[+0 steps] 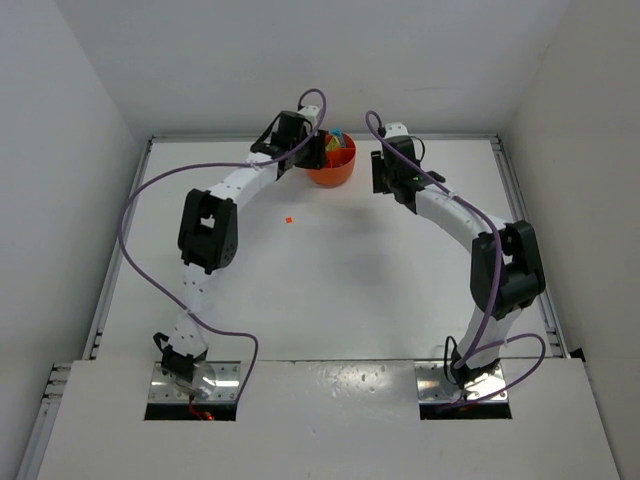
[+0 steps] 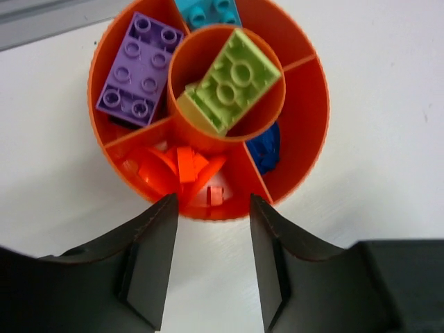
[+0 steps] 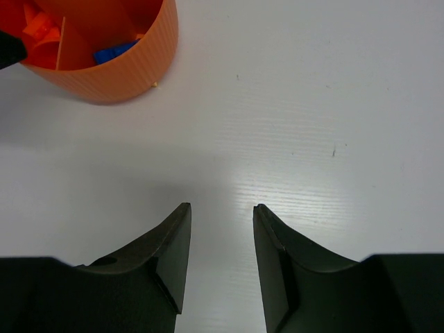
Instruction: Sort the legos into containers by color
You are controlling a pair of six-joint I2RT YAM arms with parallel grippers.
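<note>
— At left on the table (image 1: 350, 290), what's loose?

— One stray bit (image 1: 288, 219). Orange, tiny, alone on the white, well apart from the dish (image 1: 335, 172). Too small to tell its shape.

— L claw?

— L claw (image 2: 211, 236) hangs over the dish's near rim. Jaws abt half apart, nothing betw them, nothing held.

— Dish contents, L to R?

— Wrist view:
- purple brick (image 2: 139, 69), studs up, in the left compt
- orange bits (image 2: 182, 170), piled in the near compt, just ahead of the L claw
- cyan brick (image 2: 207, 10), far compt, partly cut off by the frame
- lime brick (image 2: 232, 83), tilted in the centre cup
- blue piece (image 2: 265, 147), low in the compt right of the orange one

Rightmost compt holds the blue piece.

— R claw?

— R claw (image 3: 220, 229) is right of the dish, over bare table. Jaws part-open, empty.

— So how will the stray bit handle?

— Best guess: v. light, stiff plastic, slick sides, not fragile. It sits low, so the jaws must come almost down to the surface, straight from above.

— Where to grip?

— Across two opposite sides, centred. Off-centre it prob skids or squirts out. A light squeeze should do, since there's no weight to fight.

— Destination?

— By colour, the near compt w/ the orange bits. Drop from just above so it doesn't bounce over a divider.
</note>
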